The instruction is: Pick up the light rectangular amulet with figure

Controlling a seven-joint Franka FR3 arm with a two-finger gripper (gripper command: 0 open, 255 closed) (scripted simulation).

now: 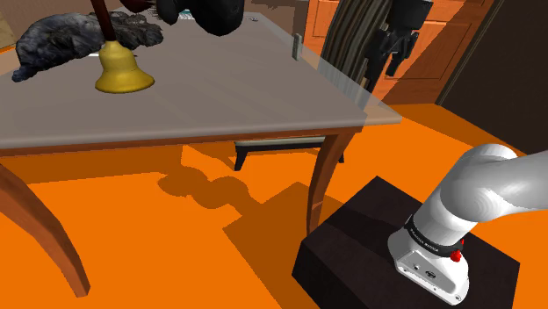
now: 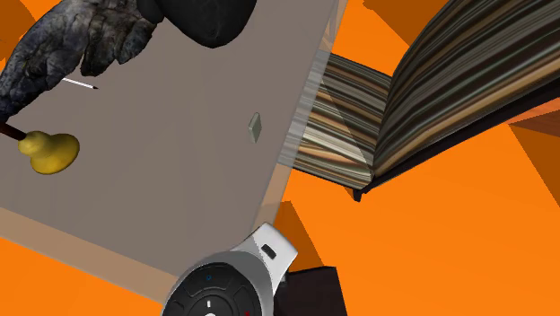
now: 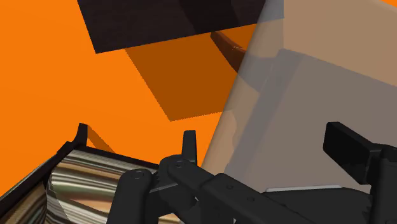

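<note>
- The gripper (image 3: 261, 140) has its two black fingers standing well apart, looking down on the table's edge. In the shoulder view it (image 1: 397, 53) hangs past the table's far right edge, in front of the striped seat (image 1: 347, 44).
- The amulet (image 2: 255, 127) is a small pale rectangle standing upright on the grey tabletop (image 2: 179, 188), just inside the edge that faces the striped seat. Any figure on it is too small to tell.
- Bare tabletop lies on every side of the amulet.
- Well apart from it, toward the table's other end, are a thin white pin (image 2: 79, 83), a yellow bell (image 2: 49, 151), a dark lumpy mass (image 2: 72, 45) and a black rounded thing (image 2: 211, 18).
- Beyond the edge, the seat stands close to the table; orange floor (image 2: 467, 242) spreads around it.
</note>
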